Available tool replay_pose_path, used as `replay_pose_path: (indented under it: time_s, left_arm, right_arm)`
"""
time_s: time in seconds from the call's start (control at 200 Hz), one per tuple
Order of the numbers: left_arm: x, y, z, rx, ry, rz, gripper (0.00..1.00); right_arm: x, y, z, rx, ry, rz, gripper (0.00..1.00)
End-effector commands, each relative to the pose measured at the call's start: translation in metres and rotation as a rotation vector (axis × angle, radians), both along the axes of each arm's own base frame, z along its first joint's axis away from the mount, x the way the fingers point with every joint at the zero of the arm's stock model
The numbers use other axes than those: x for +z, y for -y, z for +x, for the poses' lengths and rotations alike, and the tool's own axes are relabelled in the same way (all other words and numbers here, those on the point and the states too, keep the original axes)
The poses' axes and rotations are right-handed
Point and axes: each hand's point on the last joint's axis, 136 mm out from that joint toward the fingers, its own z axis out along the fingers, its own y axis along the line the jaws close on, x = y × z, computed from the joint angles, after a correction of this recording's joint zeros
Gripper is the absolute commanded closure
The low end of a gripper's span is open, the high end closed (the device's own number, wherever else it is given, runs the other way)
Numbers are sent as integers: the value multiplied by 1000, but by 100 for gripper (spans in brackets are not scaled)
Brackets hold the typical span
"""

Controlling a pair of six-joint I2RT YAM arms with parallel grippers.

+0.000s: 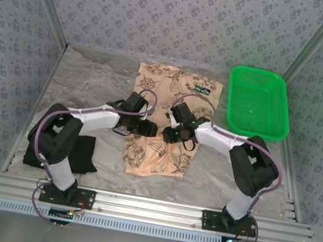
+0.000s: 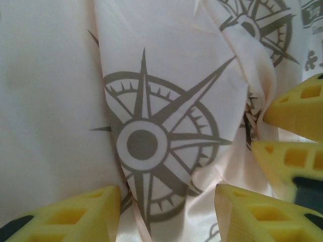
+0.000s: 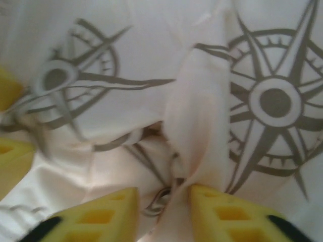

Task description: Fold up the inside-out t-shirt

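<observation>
The inside-out t-shirt lies lengthwise in the middle of the table, peach with dark compass prints, its neck label at the far end. Both grippers meet over its middle. My left gripper comes in from the left. Its yellow fingers stand apart, with a loose fold of the t-shirt lying between them. My right gripper faces it from the right. In the right wrist view the right gripper has its jaws drawn close on a raised ridge of the t-shirt. The right gripper's fingers show at the right edge of the left wrist view.
A green basket stands at the back right, beside the shirt's far end. A plain black folded garment lies at the front left by the left arm's base. Patterned walls close in the table on three sides; a metal rail runs along the near edge.
</observation>
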Motion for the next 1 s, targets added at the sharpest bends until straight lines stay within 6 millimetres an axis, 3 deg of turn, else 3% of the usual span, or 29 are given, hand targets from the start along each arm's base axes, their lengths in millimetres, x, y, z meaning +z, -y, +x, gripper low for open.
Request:
replay_pose_path:
  time_s: [0.0, 0.045, 0.155, 0.245, 0.385, 0.46, 0.525, 0.66, 0.825, 0.92, 0.994]
  left_arm:
    - [4, 11, 15, -25, 48, -6, 48]
    - [2, 13, 16, -42, 51, -2, 52]
    - [8, 22, 7, -161, 68, -42, 84]
    - [22, 19, -7, -229, 98, -67, 97]
    - [22, 1, -26, -251, 113, -72, 100]
    - [17, -7, -28, -225, 85, -97, 100]
    - [17, -7, -29, -206, 62, -142, 100]
    - [29, 5, -39, -251, 63, -236, 89]
    - [35, 4, -39, -248, 58, -227, 87]
    - [38, 4, -38, -245, 69, -226, 87]
    - [38, 4, -36, -240, 74, -225, 88]
  right_arm:
    - [11, 8, 25, -87, 92, -59, 80]
    - [16, 8, 26, -87, 98, -49, 86]
    - [30, 8, 20, -53, 100, -4, 92]
    - [36, 25, 16, -77, 83, 0, 93]
    - [11, 64, 15, -151, 48, -63, 88]
    - [-4, 76, 16, -185, 22, -81, 87]
    - [-4, 78, 16, -194, 18, -81, 86]
    - [23, 66, 11, -141, 74, -38, 80]
    - [71, 23, -17, 80, 130, 91, 64]
    - [78, -6, -29, 121, 66, 209, 64]
    - [69, -21, -30, 100, 32, 256, 66]
